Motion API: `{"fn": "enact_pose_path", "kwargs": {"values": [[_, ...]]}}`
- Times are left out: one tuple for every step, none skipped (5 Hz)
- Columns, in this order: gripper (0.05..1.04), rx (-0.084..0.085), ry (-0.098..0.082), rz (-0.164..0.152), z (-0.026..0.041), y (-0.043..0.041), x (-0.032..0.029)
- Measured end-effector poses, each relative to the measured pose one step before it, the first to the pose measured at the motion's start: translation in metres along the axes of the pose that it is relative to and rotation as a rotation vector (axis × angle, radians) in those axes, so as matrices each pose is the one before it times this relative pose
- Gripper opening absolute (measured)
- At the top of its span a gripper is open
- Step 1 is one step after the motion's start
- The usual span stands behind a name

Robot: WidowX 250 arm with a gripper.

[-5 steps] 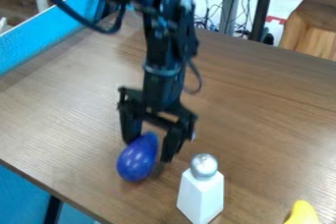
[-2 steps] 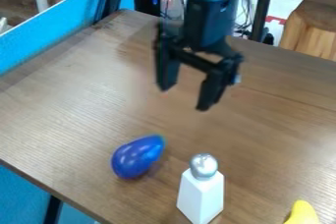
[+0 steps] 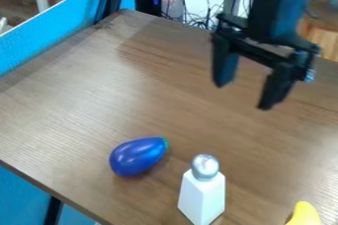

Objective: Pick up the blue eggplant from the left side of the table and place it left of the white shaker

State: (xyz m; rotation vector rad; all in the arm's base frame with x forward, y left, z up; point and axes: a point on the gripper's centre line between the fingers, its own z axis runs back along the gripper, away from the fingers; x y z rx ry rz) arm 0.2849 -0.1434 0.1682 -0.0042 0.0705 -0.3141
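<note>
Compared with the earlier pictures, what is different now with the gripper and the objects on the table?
The gripper was low beside the blue object; it has risen away toward the picture's upper right, fingers open and empty. Whether it had held the object is unclear. The blue object has turned, its narrow end now pointing more to the picture's right. The white bottle and yellow object stayed as they were.

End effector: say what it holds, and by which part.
Nothing is held: the end effector hangs open above the table, apart from the blue egg.
</note>
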Motion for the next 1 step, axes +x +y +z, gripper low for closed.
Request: {"fn": "enact_pose_path", "kwargs": {"values": [[1.001,0.0156,0.0251,-0.0356,0.00177,-0.01612,0.00186]]}}
